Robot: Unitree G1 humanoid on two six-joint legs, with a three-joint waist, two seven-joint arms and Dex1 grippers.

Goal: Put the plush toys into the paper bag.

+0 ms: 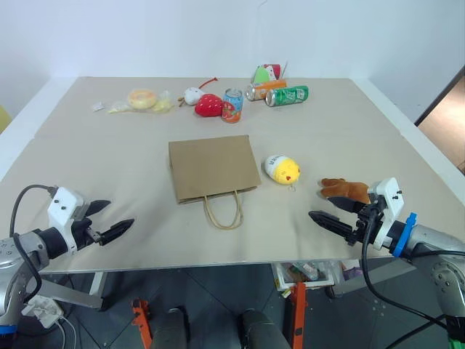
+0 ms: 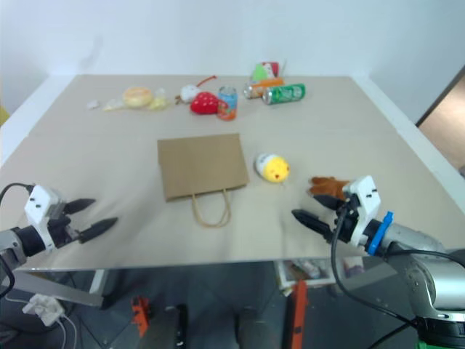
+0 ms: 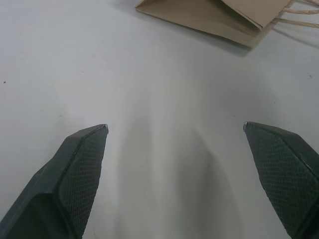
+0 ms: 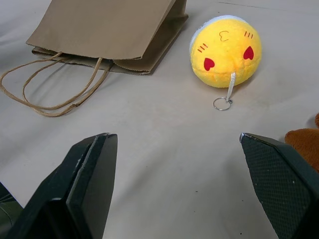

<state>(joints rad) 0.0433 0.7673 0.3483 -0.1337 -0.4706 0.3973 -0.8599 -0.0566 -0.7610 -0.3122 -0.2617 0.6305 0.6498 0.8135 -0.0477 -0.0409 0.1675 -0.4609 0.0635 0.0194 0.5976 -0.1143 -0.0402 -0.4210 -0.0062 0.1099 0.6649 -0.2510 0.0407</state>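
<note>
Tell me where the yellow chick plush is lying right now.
In the left eye view the yellow chick plush lies on the table just right of the flat paper bag, with the brown plush animal farther right, near the right end effector.

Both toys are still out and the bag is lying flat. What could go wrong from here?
The paper bag lies collapsed, mouth nearly shut, so toys may just push it along. The yellow chick is round and could roll off when nudged. The brown toy sits close beside the open right gripper, which may knock it aside.
</note>
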